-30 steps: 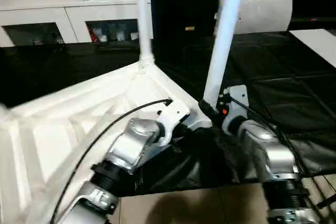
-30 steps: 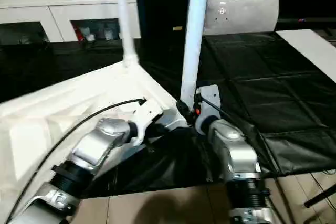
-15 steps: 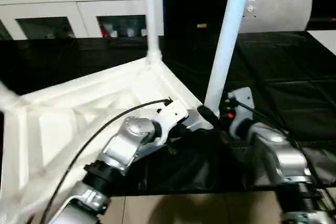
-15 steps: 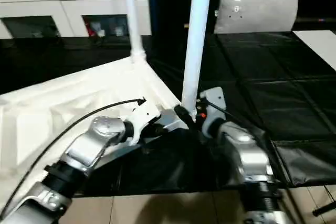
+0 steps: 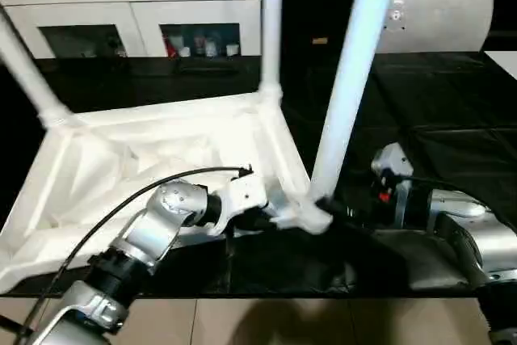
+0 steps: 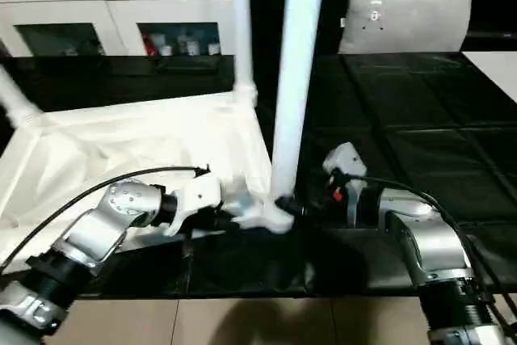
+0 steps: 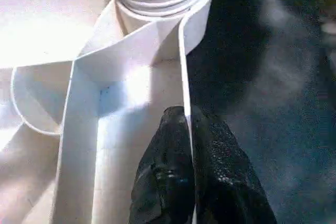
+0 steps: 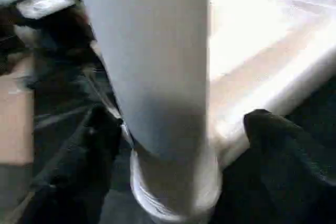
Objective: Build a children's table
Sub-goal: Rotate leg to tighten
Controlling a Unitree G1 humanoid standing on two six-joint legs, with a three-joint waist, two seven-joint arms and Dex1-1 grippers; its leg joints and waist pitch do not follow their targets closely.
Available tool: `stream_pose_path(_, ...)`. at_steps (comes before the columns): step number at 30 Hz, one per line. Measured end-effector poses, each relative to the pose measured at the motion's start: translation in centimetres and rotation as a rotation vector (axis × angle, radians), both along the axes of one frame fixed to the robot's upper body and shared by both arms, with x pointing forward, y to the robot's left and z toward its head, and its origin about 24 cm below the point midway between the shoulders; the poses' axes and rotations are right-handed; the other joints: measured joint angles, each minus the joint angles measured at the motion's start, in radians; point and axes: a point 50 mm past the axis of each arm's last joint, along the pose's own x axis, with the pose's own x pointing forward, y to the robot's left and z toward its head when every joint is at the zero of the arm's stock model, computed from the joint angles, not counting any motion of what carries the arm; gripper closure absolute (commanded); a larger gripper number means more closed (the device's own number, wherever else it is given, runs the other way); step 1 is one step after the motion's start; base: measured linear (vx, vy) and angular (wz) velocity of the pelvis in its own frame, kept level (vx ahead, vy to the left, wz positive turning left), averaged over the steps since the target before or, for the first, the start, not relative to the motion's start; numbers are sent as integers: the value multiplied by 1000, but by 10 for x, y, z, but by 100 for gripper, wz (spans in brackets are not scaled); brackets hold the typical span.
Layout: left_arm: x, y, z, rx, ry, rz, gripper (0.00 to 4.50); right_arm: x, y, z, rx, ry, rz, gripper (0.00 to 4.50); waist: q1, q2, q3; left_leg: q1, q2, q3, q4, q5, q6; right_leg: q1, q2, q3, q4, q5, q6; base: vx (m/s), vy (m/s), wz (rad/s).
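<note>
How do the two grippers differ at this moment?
The left gripper is shut, pinching the tabletop rim; the right gripper is open, its fingers standing either side of the near leg without clamping it. Both work at the same near corner.

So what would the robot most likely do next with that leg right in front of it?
Probably close the right gripper on the near leg: its fingers stand open on either side of the leg's base, while the left gripper pinches the tabletop rim beside that corner socket.
</note>
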Motion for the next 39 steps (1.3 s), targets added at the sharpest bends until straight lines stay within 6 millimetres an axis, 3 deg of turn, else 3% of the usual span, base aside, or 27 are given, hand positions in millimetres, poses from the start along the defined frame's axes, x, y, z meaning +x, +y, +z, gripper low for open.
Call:
stream_pose_path(15,-5,1,0,16,4,-95,450,-9,5,-6,11,106,127,209,17,-1,0,2,0,1,2,-2,-4,0,0,1,4,-2,1,0,0,0)
stream_pose_path(23,-7,1,0,0,29,-86,450,-16,4,-7,17,119,108,244,23,-1,0,3,0,1,2,-2,-4,1,0,1,5,-2,1,0,0,0)
stream_pose_path(29,-1,-4,-2,-27,66,80,450,-11,16,-12,44,109,-89,246,6,-2,0,10,0,4,3,-2,-5,6,-1,3,5,-2,1,0,0,0)
stream_pose_path(36,15,-33,-4,-101,95,445,450,24,40,-14,44,68,-577,249,-65,-4,2,8,0,3,3,0,-8,5,-1,1,-2,-2,2,0,0,0)
stream_pose_path(39,21,-51,-3,-121,83,536,450,36,45,-12,47,53,-732,249,-70,-3,2,4,0,1,2,0,-8,3,0,-1,-4,-2,2,0,0,0)
